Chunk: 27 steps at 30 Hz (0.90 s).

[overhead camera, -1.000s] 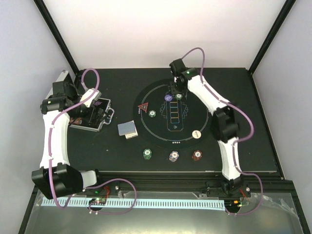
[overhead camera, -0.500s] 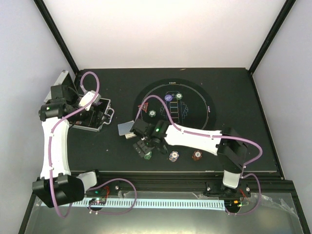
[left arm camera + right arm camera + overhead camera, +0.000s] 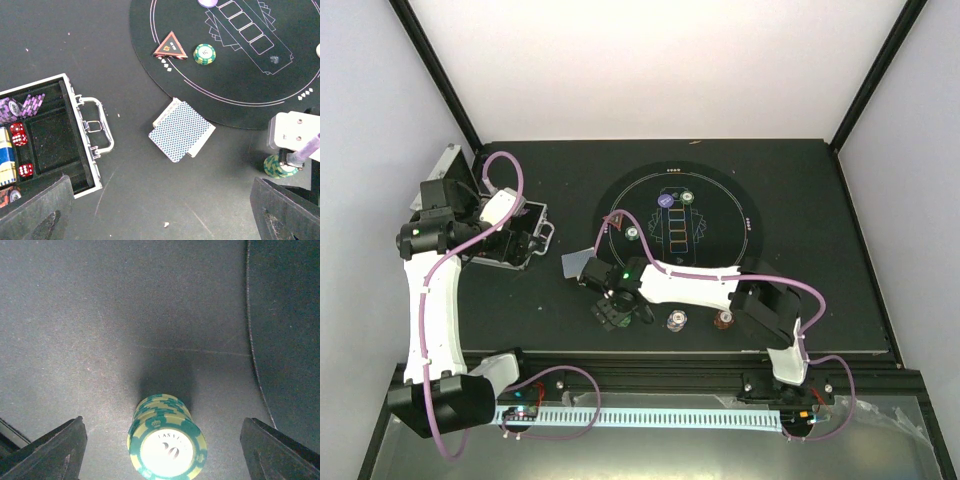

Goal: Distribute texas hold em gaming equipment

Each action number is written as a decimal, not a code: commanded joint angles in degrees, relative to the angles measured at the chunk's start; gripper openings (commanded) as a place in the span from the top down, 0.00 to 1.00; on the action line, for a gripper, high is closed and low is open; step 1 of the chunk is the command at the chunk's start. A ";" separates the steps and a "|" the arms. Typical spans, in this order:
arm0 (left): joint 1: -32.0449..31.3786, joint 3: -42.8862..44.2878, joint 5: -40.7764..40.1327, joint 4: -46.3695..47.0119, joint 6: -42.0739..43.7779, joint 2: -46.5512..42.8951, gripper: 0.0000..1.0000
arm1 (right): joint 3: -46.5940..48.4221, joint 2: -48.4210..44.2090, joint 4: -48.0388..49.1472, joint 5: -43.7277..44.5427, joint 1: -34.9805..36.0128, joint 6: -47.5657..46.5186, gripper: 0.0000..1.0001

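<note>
The matte black table [image 3: 810, 290] carries a round black mat [image 3: 725, 205] printed with thin white lines. The right arm lies low across the mat's near edge. Its right pincer [image 3: 162, 450] is spread wide and grasps nothing: the two dark fingers stand on either side of a green striped chip stack [image 3: 167, 445] on the bare table, with a clear gap on both sides. A second ago this arm reached to the mat's far edge; it has since swung to the near left.

The left pincer [image 3: 160, 212], barely shifted, hangs fully released over the table beside the silver case [image 3: 80, 150], empty.

The case stands open, metal-edged and black-lined, with purple chips [image 3: 22, 106] and red dice [image 3: 19, 134] inside. Between the case and the mat lies a slightly fanned deck of grey-blue cards [image 3: 180, 131] with cross-hatched backs.

A red triangle marker [image 3: 170, 46] and a single green chip [image 3: 204, 54] sit just inside the mat's left rim. Whitish-grey and red-brown [image 3: 724, 320] stacks stand on the table near the mat's near edge.
</note>
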 commanded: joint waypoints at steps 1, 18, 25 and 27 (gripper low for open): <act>0.32 -0.28 0.30 -0.67 -0.20 -0.14 0.01 | 0.39 1.46 1.42 -0.51 0.18 0.43 0.15; 0.32 -0.11 0.57 0.08 0.26 0.49 0.01 | -0.10 2.91 0.98 0.82 0.21 0.44 0.33; 0.36 -0.29 0.40 0.22 0.34 0.95 0.01 | -1.21 2.37 0.87 0.81 0.34 0.39 0.30; 0.32 -0.17 0.39 0.11 0.35 1.02 0.01 | -1.39 2.28 0.83 1.02 0.31 0.60 0.31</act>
